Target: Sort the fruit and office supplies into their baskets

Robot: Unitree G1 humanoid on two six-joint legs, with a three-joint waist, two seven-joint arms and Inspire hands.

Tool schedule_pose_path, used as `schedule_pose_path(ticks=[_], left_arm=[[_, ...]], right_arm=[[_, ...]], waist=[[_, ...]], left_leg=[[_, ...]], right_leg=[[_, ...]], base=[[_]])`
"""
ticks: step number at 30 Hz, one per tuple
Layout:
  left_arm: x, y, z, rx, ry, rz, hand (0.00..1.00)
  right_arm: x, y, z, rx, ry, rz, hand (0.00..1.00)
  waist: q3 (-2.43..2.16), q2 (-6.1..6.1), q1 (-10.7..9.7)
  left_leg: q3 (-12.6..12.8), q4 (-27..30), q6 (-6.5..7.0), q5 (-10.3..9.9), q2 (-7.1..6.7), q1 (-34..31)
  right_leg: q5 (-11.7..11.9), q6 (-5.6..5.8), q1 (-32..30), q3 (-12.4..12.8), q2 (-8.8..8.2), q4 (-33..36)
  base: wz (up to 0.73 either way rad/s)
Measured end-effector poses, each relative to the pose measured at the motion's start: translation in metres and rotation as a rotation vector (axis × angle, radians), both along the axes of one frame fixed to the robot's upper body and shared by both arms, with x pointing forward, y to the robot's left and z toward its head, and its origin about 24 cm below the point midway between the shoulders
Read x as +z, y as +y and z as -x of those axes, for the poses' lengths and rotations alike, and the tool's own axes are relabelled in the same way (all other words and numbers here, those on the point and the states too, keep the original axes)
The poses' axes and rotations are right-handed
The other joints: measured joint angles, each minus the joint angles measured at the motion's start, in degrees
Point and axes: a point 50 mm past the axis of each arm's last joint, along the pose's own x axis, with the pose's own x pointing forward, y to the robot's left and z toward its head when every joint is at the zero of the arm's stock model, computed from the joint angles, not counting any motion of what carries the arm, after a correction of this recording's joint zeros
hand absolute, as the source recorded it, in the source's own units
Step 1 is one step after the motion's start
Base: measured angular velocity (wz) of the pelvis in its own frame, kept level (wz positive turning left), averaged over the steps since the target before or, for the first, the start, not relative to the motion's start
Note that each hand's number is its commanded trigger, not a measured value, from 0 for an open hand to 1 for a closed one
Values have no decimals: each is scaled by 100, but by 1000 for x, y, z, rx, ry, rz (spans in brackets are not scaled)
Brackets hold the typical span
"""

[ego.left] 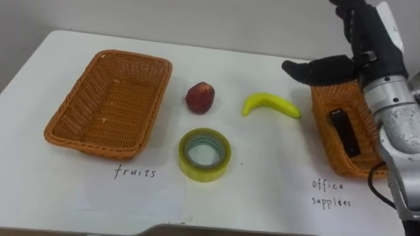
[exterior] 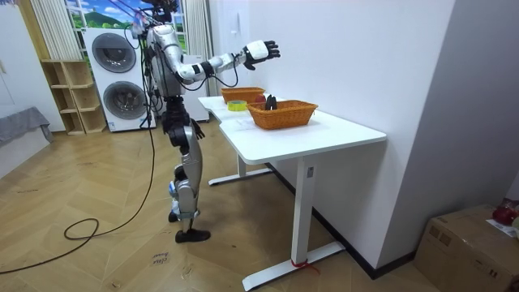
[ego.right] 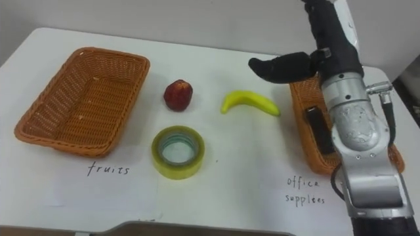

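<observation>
The white table (ego.left: 275,196) carries everything, and in the room view the robot stands upright at its long edge, with two stacked washing machines (exterior: 115,75) behind it. Two brown wicker baskets sit at opposite ends of the tabletop. The left basket (ego.left: 65,115) is empty, and on the table just in front of it is the handwritten word "fruits" (ego.left: 135,172). The right basket (ego.left: 323,121) has "office supplies" (ego.left: 331,193) handwritten in two lines on the table before it. The right hand (ego.left: 367,46) is raised in the air above the far end of the right basket. Its fingers are straight and spread, its thumb juts out toward the table's middle, and it holds nothing. Three things lie between the baskets, well apart from one another. A yellow-green roll of tape (ego.left: 205,154) lies flat nearest the robot. A yellow banana (ego.left: 271,103) lies near the right basket's left wall without touching it. A red apple (ego.left: 200,97) sits just right of the left basket's far corner. A slim black object (ego.left: 344,131) lies lengthwise inside the right basket; what it is cannot be told.
</observation>
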Motion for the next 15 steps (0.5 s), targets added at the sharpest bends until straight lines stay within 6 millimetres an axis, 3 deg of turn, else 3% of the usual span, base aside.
schedule_pose_path(ticks=[4,15], left_arm=[[-1,-3,-1,-15,1,6,0],[0,-8,-10,-47,-13,8,0]], right_arm=[[-8,12,-1,51,34,8,0],[-20,19,-3,80,91,4,0]], waist=[[7,-15,27],[25,-82,183]], left_leg=[[-36,-1,12,7,-14,-3],[-154,-16,23,14,-30,-116]], right_leg=[[0,1,5,-32,-25,-1],[0,4,-33,-207,-44,-15]], base=[[1],[7]])
